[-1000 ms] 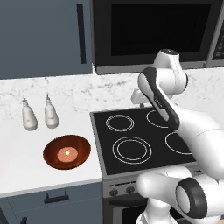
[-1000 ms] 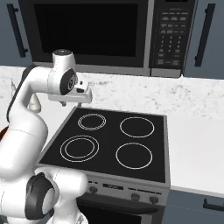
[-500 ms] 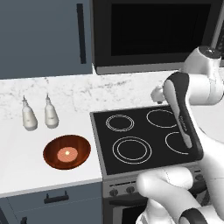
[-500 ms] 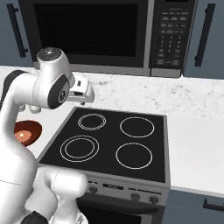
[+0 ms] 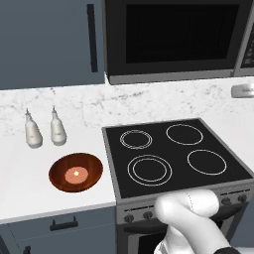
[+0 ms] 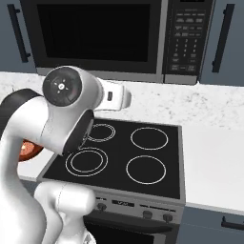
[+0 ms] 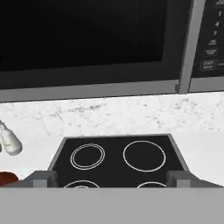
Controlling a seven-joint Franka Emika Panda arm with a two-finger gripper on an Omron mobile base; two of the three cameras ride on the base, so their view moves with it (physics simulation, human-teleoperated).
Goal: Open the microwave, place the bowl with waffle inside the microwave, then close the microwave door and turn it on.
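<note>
Large black box microwave (image 5: 173, 39) hung above the black four-ring stovetop (image 5: 173, 156), its wide dark-windowed microwave door (image 6: 95, 35) shut; button-panel writing too small to read. Round glossy reddish-brown bowl (image 5: 75, 172) sat on the white marble counter (image 5: 30, 168) left of the stove, small tan waffle (image 5: 75, 173) inside. Two white bottles (image 5: 44, 130) stood behind it. Two-finger gripper (image 7: 111, 177) spread wide, released, holding nothing, facing the microwave.

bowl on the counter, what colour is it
Glossy reddish-brown bowl; clearest in the left base view.
</note>
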